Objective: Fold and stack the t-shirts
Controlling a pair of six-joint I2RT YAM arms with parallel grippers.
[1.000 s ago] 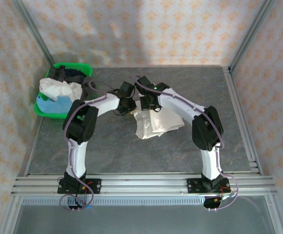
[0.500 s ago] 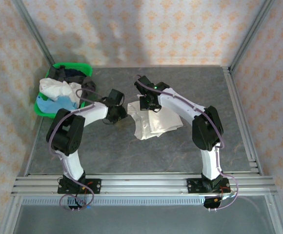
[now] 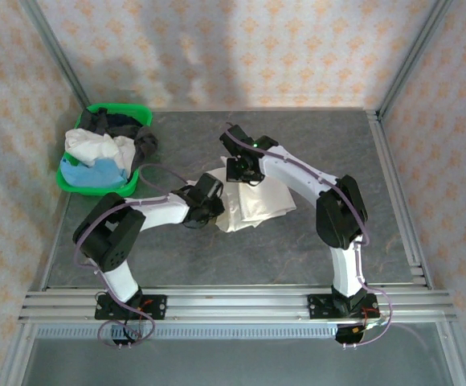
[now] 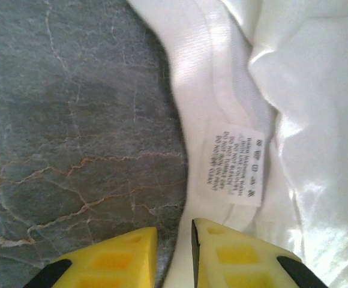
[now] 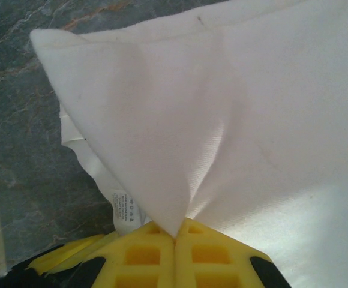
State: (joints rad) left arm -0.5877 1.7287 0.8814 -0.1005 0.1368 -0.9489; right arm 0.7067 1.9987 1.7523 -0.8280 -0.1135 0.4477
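Observation:
A shiny white t-shirt [image 3: 257,201] lies partly folded in the middle of the table. My right gripper [image 3: 238,170] is at the shirt's far left corner, shut on a pinched fold of white cloth [image 5: 162,138] that rises to a point between its yellow fingers [image 5: 175,237]. My left gripper [image 3: 210,206] is low at the shirt's left edge. Its yellow fingers [image 4: 174,231] stand a narrow gap apart, with the collar hem and grey table in that gap. The collar's care label [image 4: 234,165] lies just ahead of the fingers. More shirts, white [image 3: 96,147], light blue [image 3: 83,174] and black [image 3: 119,123], are heaped in the basket.
The green plastic basket [image 3: 108,190] stands at the far left of the grey marbled table [image 3: 217,249]. A black garment [image 3: 146,143] hangs over its right rim. Metal frame posts and papered walls enclose the table; a rail runs along the near edge.
My left gripper has swung from left of the shirt down and right to its left edge. The right gripper stays shut on the corner, and the shirt has shifted slightly.

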